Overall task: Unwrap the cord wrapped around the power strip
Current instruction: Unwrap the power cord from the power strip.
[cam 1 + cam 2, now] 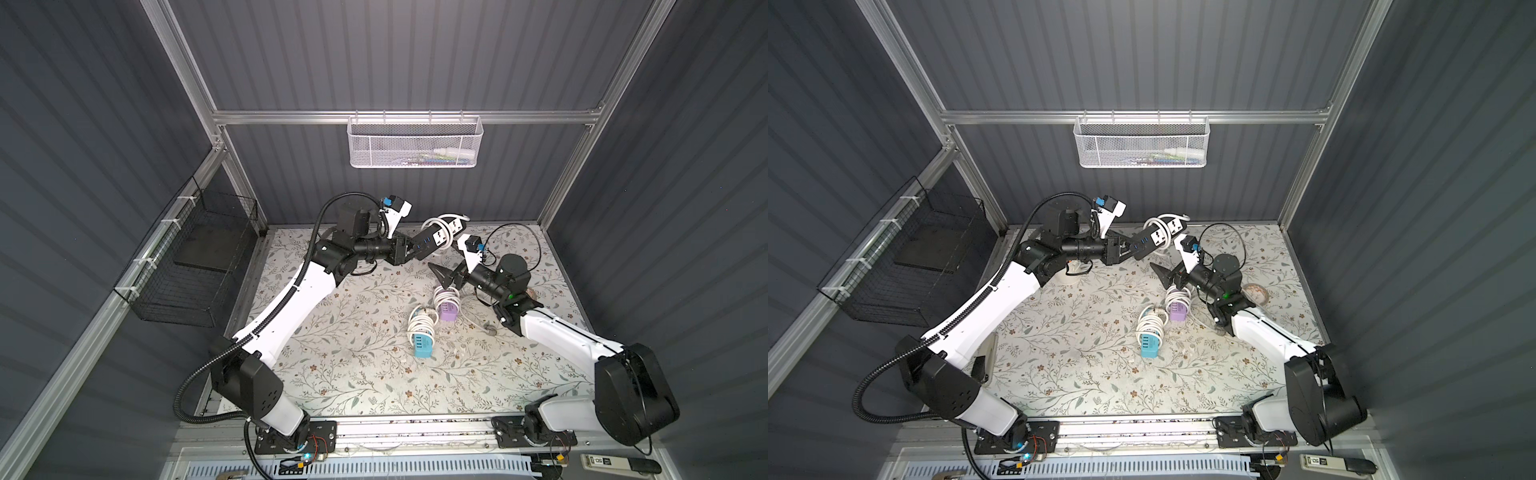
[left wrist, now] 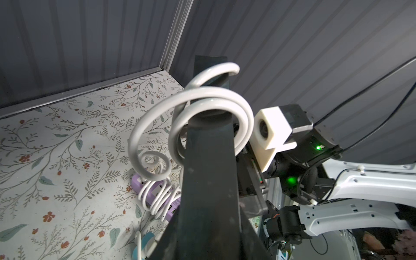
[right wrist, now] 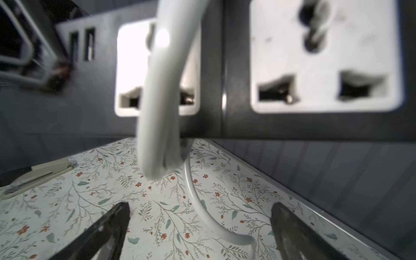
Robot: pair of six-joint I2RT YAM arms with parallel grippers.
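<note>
A black power strip (image 1: 437,236) (image 1: 1156,240) with white sockets is held up above the back middle of the table. My left gripper (image 1: 413,249) (image 1: 1133,250) is shut on its near end. A thick white cord (image 1: 441,222) (image 2: 202,101) loops around the strip several times. In the right wrist view the cord (image 3: 162,101) crosses one socket of the strip (image 3: 225,126), and its thinner tail hangs down between my fingers (image 3: 108,229). My right gripper (image 1: 441,277) (image 3: 200,225) is open just below and to the right of the strip, holding nothing.
A purple power strip (image 1: 448,311) and a blue one (image 1: 424,345), each wrapped in white cord, lie on the floral mat (image 1: 353,365) under the right gripper. A white mesh basket (image 1: 415,143) hangs on the back wall. A black wire basket (image 1: 199,270) is at the left.
</note>
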